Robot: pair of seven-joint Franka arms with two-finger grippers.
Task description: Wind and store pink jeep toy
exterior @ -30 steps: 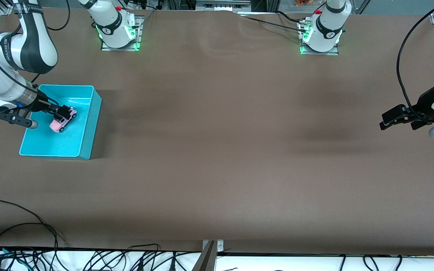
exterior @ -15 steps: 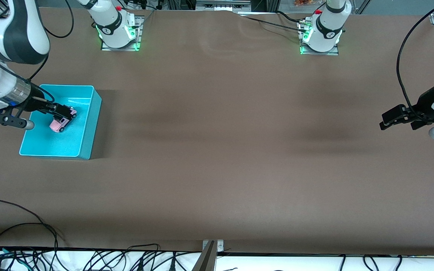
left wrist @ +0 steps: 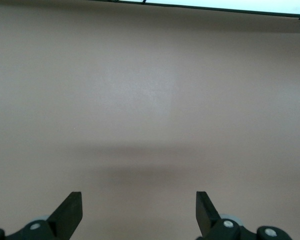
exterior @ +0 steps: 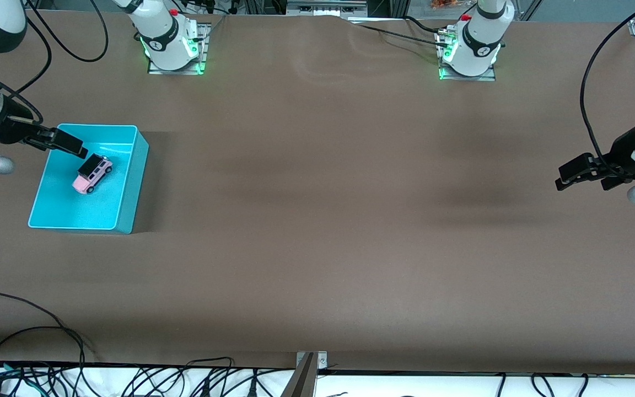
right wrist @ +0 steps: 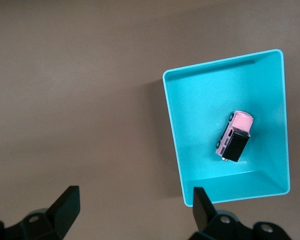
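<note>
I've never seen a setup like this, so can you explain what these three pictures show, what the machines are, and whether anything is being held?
These are two robot arms bolted to a brown table, each ending in a two-finger gripper. The wide picture looks down from a high camera facing them. The other two come from small cameras on the arms' wrists.

On the table sits a turquoise bin, toward the right arm's end. The pink jeep toy lies inside it on its wheels.

The right gripper hangs open over the bin's edge, holding nothing. The left gripper waits open over bare table at the left arm's end, also holding nothing.
</note>
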